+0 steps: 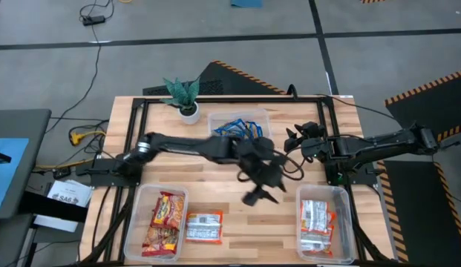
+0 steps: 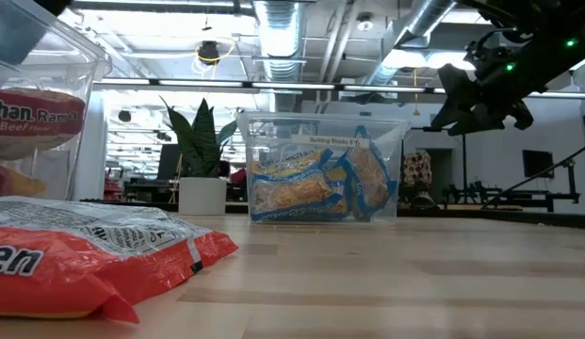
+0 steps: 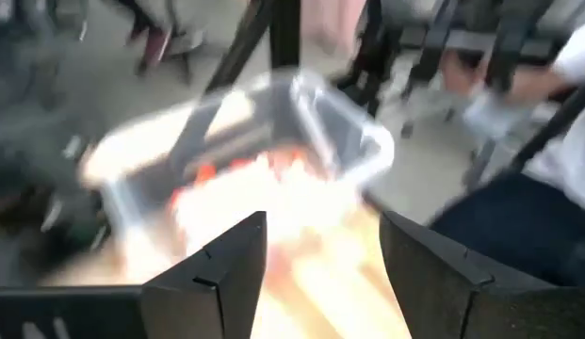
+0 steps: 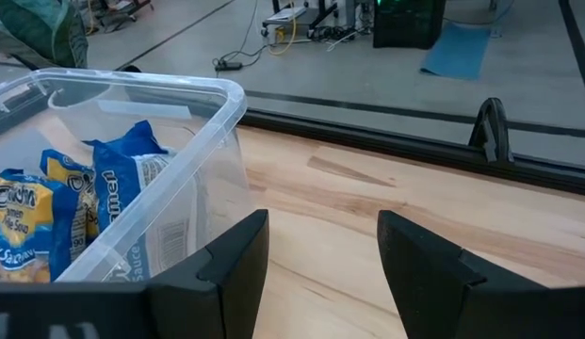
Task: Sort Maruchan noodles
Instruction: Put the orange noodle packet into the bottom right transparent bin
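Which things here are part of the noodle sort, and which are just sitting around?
Job:
blue noodle packets in back tub
red packets in left tub
loose packet
white-orange packets in right tub

Just there:
potted plant

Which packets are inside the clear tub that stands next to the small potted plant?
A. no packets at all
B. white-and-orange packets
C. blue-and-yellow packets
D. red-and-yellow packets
C: in the high view the tub beside the potted plant holds blue-and-yellow packets.

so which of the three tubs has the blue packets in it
The far middle tub beside the potted plant; the two near tubs, left and right, hold red and orange-red packets.
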{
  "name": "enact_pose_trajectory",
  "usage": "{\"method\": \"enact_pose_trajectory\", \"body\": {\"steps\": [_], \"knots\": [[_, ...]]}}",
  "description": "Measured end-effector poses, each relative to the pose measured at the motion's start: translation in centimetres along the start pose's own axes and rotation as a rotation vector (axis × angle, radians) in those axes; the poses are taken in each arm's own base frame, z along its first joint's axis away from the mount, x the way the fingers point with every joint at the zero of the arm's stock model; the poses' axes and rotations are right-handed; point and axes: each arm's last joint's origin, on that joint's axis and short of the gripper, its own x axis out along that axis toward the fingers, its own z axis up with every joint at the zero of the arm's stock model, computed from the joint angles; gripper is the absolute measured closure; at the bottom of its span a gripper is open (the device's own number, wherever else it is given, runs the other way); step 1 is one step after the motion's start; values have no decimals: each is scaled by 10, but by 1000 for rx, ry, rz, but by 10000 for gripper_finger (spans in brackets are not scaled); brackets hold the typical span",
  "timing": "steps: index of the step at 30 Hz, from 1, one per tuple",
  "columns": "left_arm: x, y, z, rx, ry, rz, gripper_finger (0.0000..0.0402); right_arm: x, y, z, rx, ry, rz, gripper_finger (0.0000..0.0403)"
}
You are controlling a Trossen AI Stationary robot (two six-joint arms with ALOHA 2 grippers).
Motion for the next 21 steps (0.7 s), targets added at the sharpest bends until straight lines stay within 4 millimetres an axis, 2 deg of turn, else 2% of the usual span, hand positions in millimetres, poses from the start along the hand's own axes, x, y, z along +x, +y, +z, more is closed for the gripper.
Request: {"method": "enact_pose_trajectory", "body": {"steps": [5,9,12,15,17,21], "knots": [[-62,-15,18,-35,168,56,207,0,0,0,-5,3,-3,180],[-93,-29,15,-73,197,87,207,0,0,0,-5,4,-2,180],[-117,-42,7,-63,153,171,207,0,0,-1,-6,4,-1,180],[-144,-59,-13,-68,96,277,207,0,0,-1,-7,5,-1,180],[-162,-72,-35,-75,52,361,207,0,0,-1,-8,5,-1,180],[-206,-103,-79,-89,-155,512,207,0,0,0,-6,3,1,180]]}}
